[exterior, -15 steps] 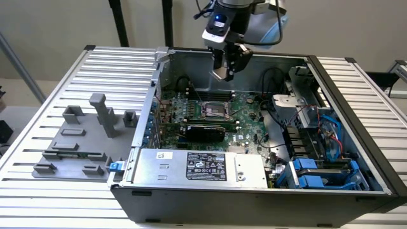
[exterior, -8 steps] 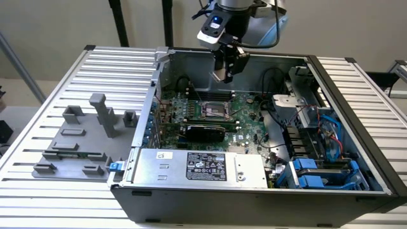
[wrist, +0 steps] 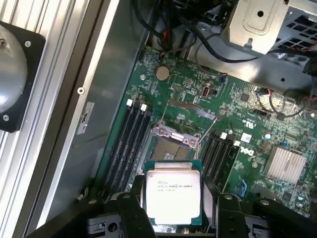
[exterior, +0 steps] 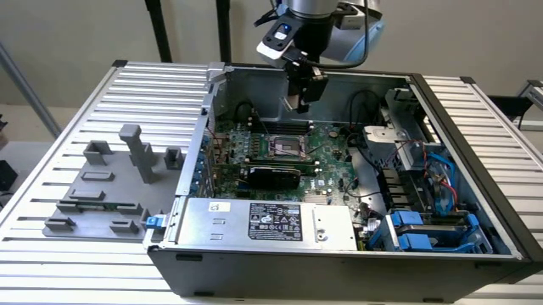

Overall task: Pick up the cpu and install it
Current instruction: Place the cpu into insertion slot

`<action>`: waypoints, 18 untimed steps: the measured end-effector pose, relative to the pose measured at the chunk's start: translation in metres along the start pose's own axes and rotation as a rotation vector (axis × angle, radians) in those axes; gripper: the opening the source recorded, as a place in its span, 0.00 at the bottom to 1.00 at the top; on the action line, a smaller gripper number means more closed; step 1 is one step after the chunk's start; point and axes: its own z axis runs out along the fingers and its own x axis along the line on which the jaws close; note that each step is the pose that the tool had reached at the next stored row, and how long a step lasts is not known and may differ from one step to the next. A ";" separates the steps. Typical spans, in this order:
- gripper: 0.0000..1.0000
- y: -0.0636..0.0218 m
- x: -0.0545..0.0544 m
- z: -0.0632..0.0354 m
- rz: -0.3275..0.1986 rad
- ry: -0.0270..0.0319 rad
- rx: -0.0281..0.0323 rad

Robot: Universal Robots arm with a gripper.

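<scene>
The cpu (wrist: 173, 196), a flat square chip with a silvery metal top and printed text, sits between my gripper's (wrist: 173, 210) two black fingers (wrist: 132, 213), which are closed on its opposite edges. In the exterior view my gripper (exterior: 304, 95) hangs inside the open computer case (exterior: 212, 127), above the far part of the green motherboard (exterior: 331, 175). The cpu socket (exterior: 287, 147) lies open below and slightly nearer than the gripper; in the wrist view the socket (wrist: 173, 146) shows just beyond the held chip, its metal frame raised.
Black memory slots (wrist: 130, 136) flank the socket. Cables (exterior: 365, 105), a drive cage (exterior: 424, 152) and blue drive bays (exterior: 424, 232) fill the case's side at the exterior view's right. A power supply (exterior: 263, 222) sits at the front. Grey fixture blocks (exterior: 110, 184) stand on the slatted table.
</scene>
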 end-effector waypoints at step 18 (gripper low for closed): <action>0.55 -0.0023 0.000 0.0099 0.281 -0.0055 -0.0035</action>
